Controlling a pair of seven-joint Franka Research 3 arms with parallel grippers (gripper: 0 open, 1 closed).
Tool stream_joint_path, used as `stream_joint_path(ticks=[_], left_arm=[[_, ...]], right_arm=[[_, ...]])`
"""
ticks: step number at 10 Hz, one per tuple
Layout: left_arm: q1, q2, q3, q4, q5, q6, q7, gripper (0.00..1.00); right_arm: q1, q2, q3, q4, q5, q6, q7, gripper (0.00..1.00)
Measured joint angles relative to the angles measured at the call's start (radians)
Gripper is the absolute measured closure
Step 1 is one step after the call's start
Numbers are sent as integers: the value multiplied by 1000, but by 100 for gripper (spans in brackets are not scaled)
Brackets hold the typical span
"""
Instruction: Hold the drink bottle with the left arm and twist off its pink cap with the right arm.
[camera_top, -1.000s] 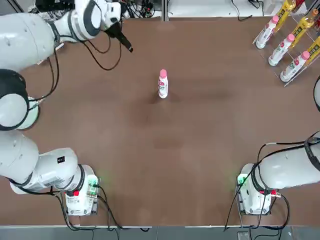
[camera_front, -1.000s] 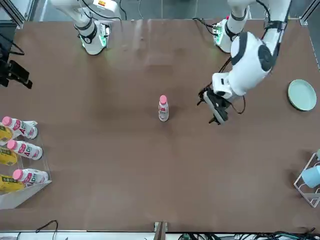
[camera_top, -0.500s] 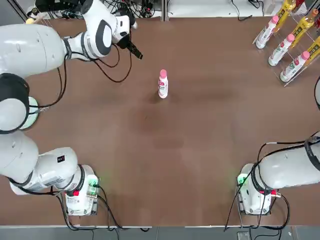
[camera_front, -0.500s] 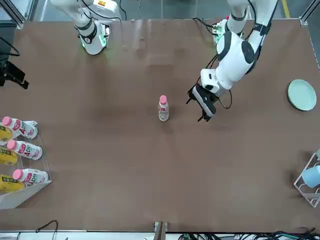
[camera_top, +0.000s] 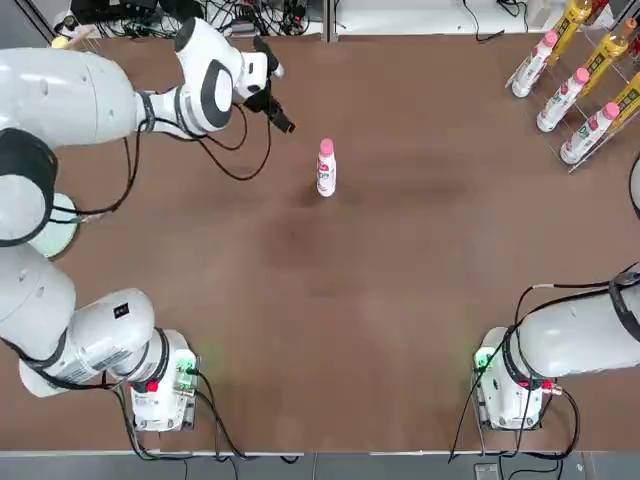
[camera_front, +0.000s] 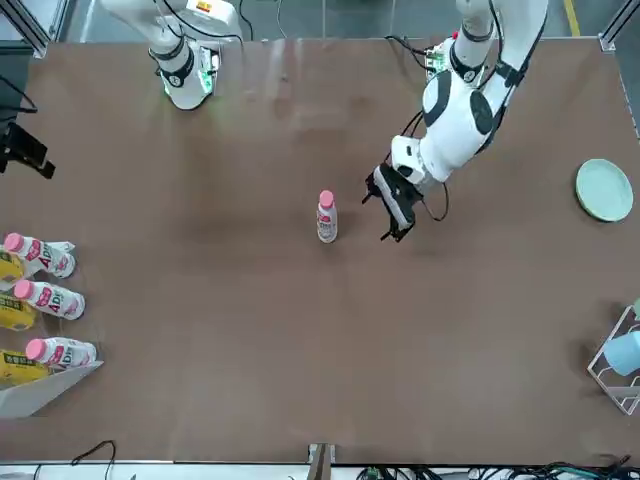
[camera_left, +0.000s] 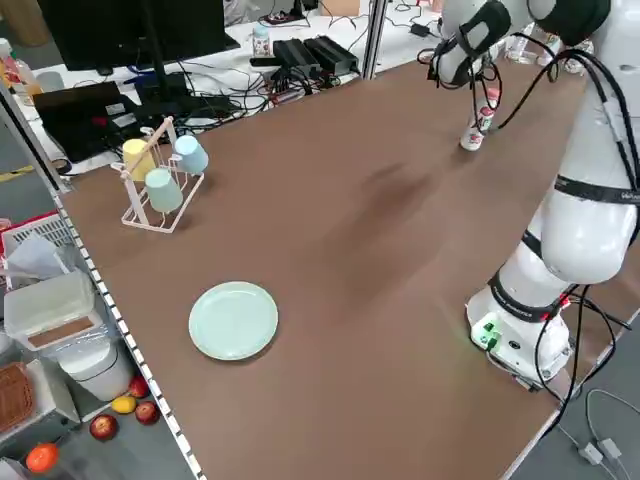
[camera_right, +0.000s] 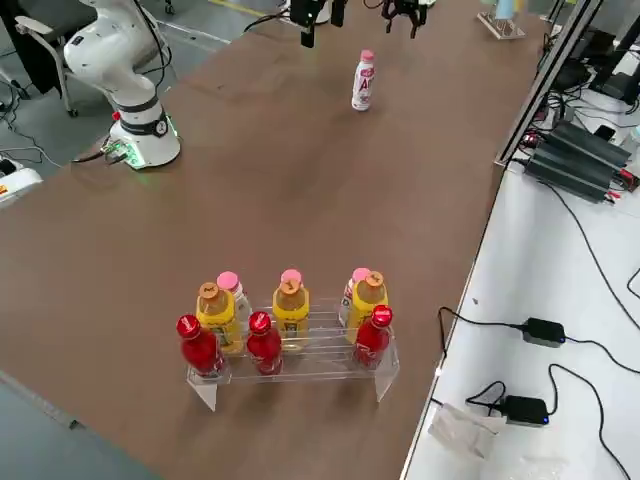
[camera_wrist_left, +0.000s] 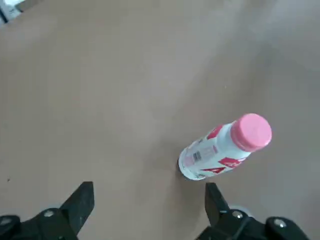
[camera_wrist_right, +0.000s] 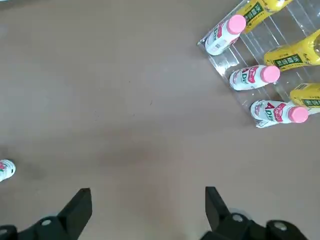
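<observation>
Pink cap (camera_top: 326, 147) sat on the upright drink bottle (camera_top: 326, 176), centre frame.
Left gripper (camera_top: 280, 115) hovered wide-jawed, empty, upper left of it; right gripper (camera_wrist_right: 145, 210) likewise gaped wide.

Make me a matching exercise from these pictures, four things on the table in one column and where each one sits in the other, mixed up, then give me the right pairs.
Things:
1. drink bottle
2. left gripper
3. green plate
4. bottle rack

Places:
A. flat on the table at the robot's left edge
B. upright and alone near the table's middle, pink cap on
C. at the far right corner of the table, holding yellow, red and white bottles
D. beside the lone bottle, fingers open, not touching it

Pairs: 1-B, 2-D, 3-A, 4-C
</observation>
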Motion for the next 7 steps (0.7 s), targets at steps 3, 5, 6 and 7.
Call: stream_joint_path(ticks=[3, 5, 6, 7], left_arm=[[12, 93, -34, -41, 0, 143, 13, 0], [32, 128, -46, -64, 0, 182, 17, 0], [39, 137, -50, -72, 0, 195, 19, 0], [41, 142, -53, -77, 0, 201, 20, 0]], right_arm=[[8, 0, 14, 0, 1, -1, 0, 0], [10, 0, 17, 0, 1, -1, 0, 0], [10, 0, 17, 0, 1, -3, -1, 0], [11, 1, 18, 0, 1, -5, -2, 0]])
